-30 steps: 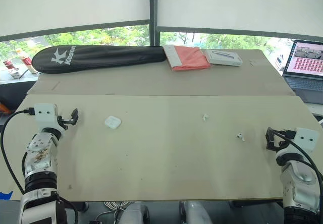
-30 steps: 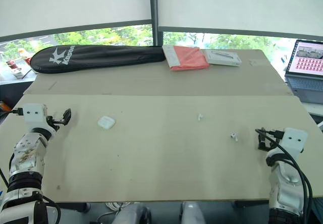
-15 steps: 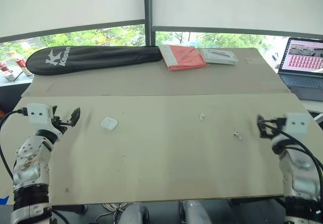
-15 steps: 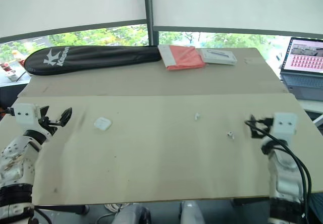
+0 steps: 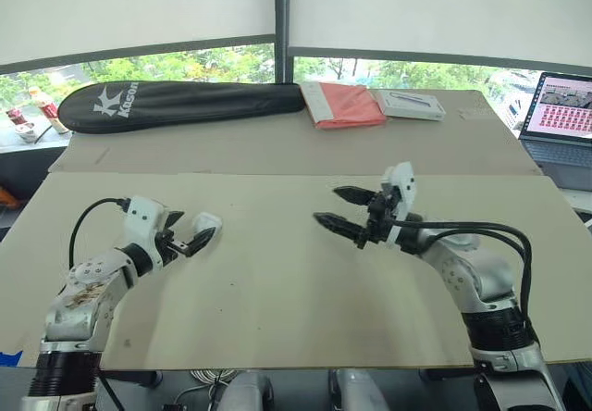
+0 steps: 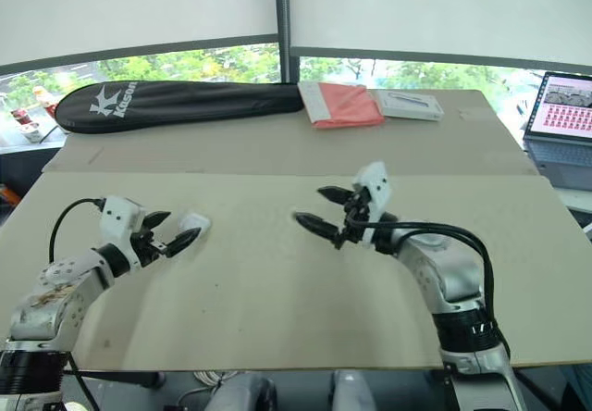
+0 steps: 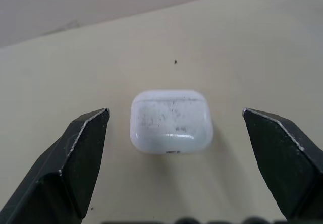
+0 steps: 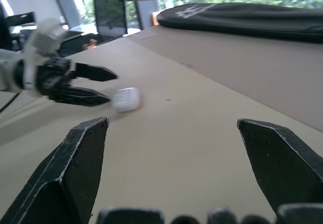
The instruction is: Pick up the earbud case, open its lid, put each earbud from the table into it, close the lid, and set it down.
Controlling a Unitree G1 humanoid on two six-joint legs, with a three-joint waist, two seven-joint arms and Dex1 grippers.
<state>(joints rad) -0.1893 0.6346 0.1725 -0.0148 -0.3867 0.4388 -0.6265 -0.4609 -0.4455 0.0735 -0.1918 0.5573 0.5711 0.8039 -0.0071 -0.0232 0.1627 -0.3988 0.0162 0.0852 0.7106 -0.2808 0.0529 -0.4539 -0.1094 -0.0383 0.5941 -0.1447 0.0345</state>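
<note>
The black racket bag (image 5: 185, 104) at the far edge of the table carries 1 readable word, the brand "Kason", in white slanted letters near its left end, just beside a white star-shaped logo. The laptop (image 5: 561, 115) at the right shows a screen of pink tiles, and the white box (image 5: 413, 105) has markings; both are too small to read.

— The head pair?
— High, looking forward and down; both share the whole table (image 5: 277, 281).
— The wrists?
— Left: close, earbud case (image 7: 170, 120) just ahead of the left gripper (image 5: 197, 224). Right: low, same case well ahead of the right gripper (image 5: 326, 204).
</note>
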